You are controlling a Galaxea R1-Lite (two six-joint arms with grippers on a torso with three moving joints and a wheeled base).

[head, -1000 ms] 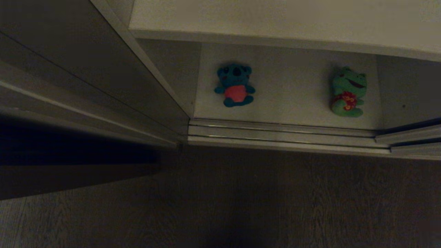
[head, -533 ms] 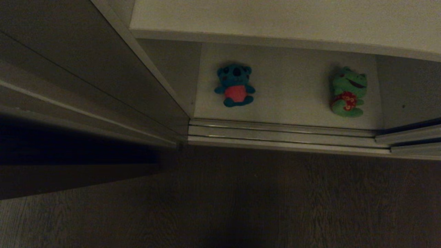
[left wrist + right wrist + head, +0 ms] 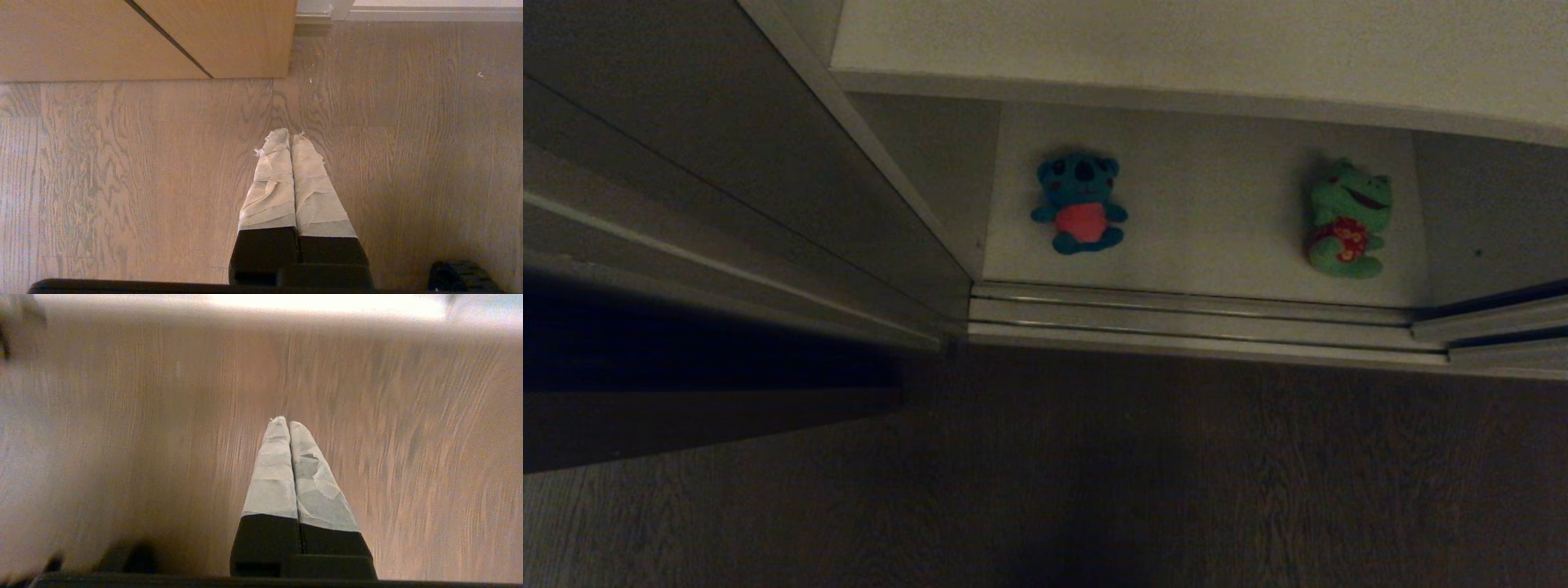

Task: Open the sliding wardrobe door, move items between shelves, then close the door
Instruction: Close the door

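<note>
In the head view the wardrobe stands open. The sliding wardrobe door is pushed to the right, and the foot of a second door shows at the right. Two items lie on the lower white shelf: a blue plush with a red belly at the left and a green frog at the right. An upper white shelf juts out above them. Neither arm appears in the head view. My left gripper hangs shut and empty over the wooden floor. My right gripper is likewise shut and empty above the floor.
The metal door tracks run along the wardrobe's front edge. Wooden floor spreads before them. A brown wooden panel stands beyond the left gripper, and its dark side shows low at the left of the head view.
</note>
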